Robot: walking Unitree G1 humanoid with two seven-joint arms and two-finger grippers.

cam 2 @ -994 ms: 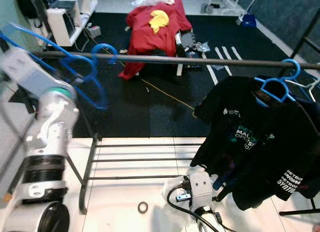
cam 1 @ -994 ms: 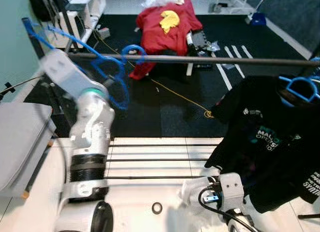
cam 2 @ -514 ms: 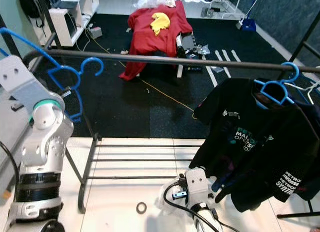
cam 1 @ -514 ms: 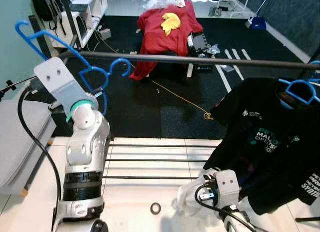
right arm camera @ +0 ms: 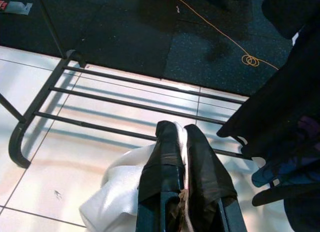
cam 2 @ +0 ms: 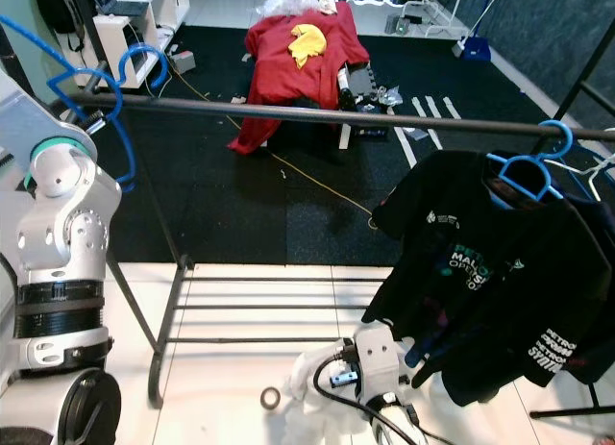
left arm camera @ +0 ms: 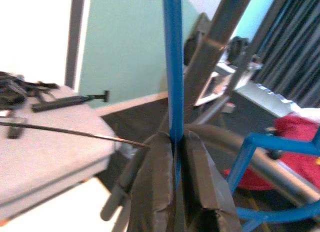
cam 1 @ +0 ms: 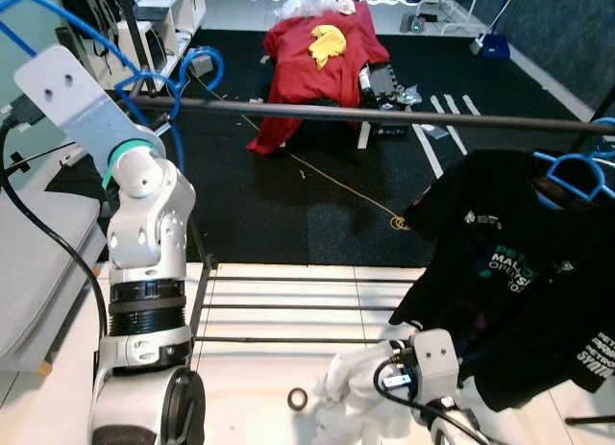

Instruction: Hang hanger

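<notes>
Nearest, low over the white tiled floor point(cam 2: 221, 368), the right gripper point(right arm camera: 182, 137) has its fingers pressed together on a bunched white cloth point(right arm camera: 117, 192), which hangs beneath them. A small dark ring point(cam 2: 270, 398) lies on the tiles just beside that cloth. Beyond it run the low bars of the clothes rack point(right arm camera: 125, 104).

To the right, a black printed t-shirt point(cam 2: 480, 272) hangs on a blue hanger point(cam 2: 527, 171) from the rack's top rail point(cam 2: 336, 116).

On the left, the silver left arm point(cam 1: 135, 234) reaches up to the rail's left end. The left gripper point(left arm camera: 175, 142) has its fingers clamped narrowly on a thin bar of the empty blue hanger point(cam 1: 149, 75) (the task's hanger), which is held up at the rail, its hook point(cam 1: 197, 62) curling just above and behind the bar.

Farther back, on the dark carpet point(cam 1: 288, 205), a red garment with a yellow patch point(cam 1: 322, 46) is draped over a low piece of furniture, and an orange cord point(cam 1: 351, 190) trails across the carpet.
</notes>
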